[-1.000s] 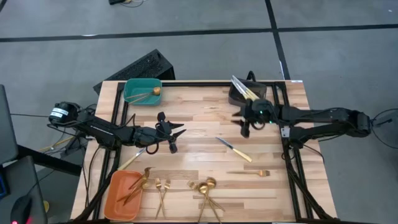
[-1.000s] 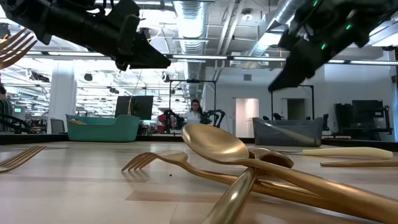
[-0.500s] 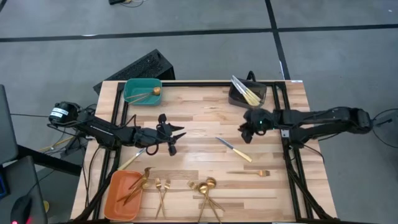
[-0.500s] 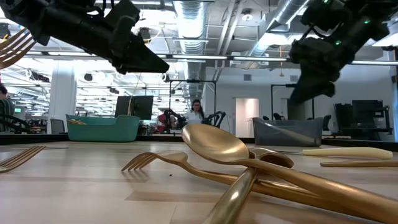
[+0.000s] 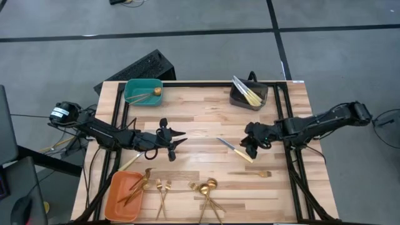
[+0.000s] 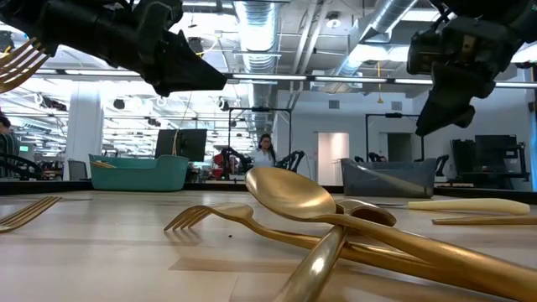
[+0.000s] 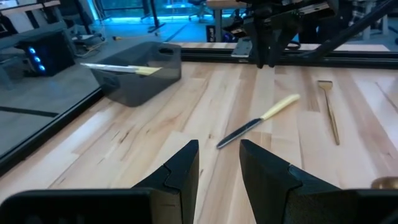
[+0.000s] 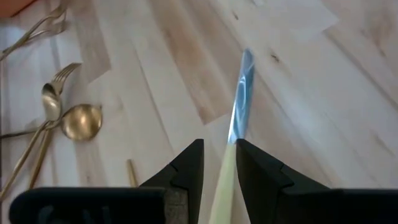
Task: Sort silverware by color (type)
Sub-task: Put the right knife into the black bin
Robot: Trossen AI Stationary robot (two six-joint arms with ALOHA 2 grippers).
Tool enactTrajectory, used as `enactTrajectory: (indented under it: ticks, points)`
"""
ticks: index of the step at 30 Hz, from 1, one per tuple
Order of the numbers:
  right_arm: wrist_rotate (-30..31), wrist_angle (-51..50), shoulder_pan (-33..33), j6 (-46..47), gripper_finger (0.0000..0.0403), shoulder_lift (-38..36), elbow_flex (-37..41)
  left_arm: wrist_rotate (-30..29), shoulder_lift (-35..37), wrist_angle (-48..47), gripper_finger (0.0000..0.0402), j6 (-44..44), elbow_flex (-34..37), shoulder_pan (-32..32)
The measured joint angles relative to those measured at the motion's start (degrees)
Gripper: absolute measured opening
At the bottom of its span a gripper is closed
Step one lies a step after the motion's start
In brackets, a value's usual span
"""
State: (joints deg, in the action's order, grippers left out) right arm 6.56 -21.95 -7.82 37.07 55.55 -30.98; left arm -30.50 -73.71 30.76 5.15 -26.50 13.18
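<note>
A knife (image 5: 234, 149) with a silver blade and pale handle lies flat on the wooden table, also seen in the left wrist view (image 7: 258, 121). My right gripper (image 5: 250, 149) hovers over its handle end, open. In the right wrist view the knife's blade (image 8: 242, 93) points away and the gripper's (image 8: 219, 163) fingers stand on either side of the handle, above it. My left gripper (image 5: 175, 139) hangs open over the table's left middle, empty. Gold spoons (image 5: 207, 186) and forks (image 5: 162, 187) lie near the near edge, and one fork (image 5: 257, 174) lies to their right.
The dark grey bin (image 5: 249, 95) at the far right holds knives. A teal bin (image 5: 142, 92) stands at the far left and an orange bin (image 5: 124, 195) with gold pieces at the near left. A pale-handled piece (image 5: 131, 161) lies under my left arm. Bare wood lies mid-table.
My right gripper has moved from beside the dark grey bin toward the near edge, ending over the knife's handle end, and has turned so its fingers point down at the table. The knife and the other silverware have stayed where they were.
</note>
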Motion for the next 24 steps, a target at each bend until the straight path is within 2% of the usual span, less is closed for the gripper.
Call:
enactTrajectory:
  ticks: [15,24]
  points:
    - [0.94,0.89,1.80,-1.52,0.0118,0.00,0.00,-1.01,0.25,0.73,0.0104,-2.61,0.00,-0.95]
    - [-5.47,4.00,3.98,-1.53,0.0118,0.00,0.00,-3.02,1.33,-2.69,0.0104,-1.65,0.02,-0.10]
